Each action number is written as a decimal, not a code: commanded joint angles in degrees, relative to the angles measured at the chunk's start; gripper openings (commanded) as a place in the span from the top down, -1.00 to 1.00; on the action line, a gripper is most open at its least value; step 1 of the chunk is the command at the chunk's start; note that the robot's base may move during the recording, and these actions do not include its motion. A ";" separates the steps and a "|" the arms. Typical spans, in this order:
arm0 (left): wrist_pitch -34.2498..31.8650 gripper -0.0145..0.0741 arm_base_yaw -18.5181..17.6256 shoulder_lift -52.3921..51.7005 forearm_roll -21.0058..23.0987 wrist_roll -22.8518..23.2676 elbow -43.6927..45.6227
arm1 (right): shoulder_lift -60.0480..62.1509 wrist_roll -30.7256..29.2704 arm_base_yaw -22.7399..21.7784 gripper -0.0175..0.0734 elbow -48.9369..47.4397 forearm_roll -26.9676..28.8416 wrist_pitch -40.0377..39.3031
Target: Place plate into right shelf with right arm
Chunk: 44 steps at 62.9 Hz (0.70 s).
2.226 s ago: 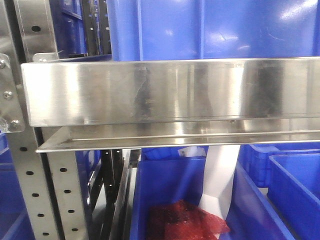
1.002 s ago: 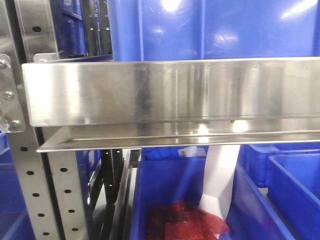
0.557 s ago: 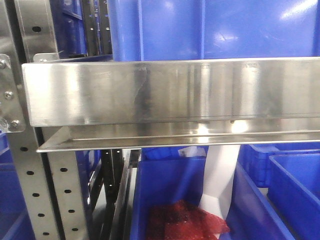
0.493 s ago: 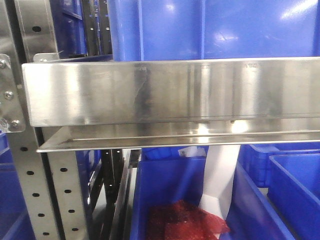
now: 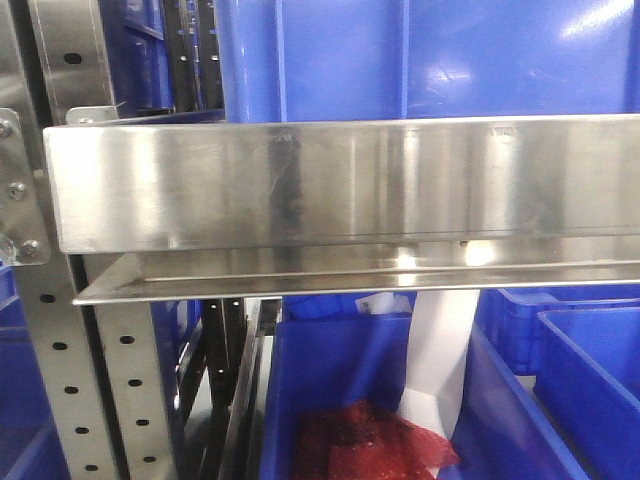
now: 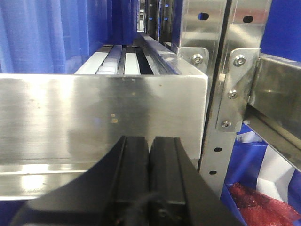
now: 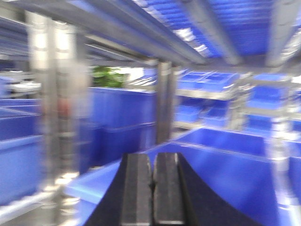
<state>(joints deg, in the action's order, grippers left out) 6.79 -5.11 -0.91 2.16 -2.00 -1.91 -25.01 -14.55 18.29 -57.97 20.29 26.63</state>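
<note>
Stainless steel fills the front view: the right shelf [image 5: 340,185], blue bins [image 5: 420,55] above and below. No plate or legible writing shows anywhere. Left gripper [image 6: 149,155] and right gripper [image 7: 152,183] are both closed, empty.

Brushed shiny steel shelf lip [image 5: 340,185]; glossy blue plastic bins [image 5: 420,60].

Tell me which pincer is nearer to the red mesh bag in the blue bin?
Left. The left pincer is up and left of the red mesh bag; the right pincer view shows blurred blue bins and metal posts.
</note>
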 commanded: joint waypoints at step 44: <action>-4.92 0.78 -0.04 -0.30 0.23 0.19 -0.46 | 26.50 9.79 -14.77 0.49 48.55 -9.77 -31.46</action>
<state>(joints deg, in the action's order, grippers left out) 6.79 -5.11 -0.91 2.16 -2.00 -1.91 -0.13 -4.88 3.83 -10.65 11.18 1.37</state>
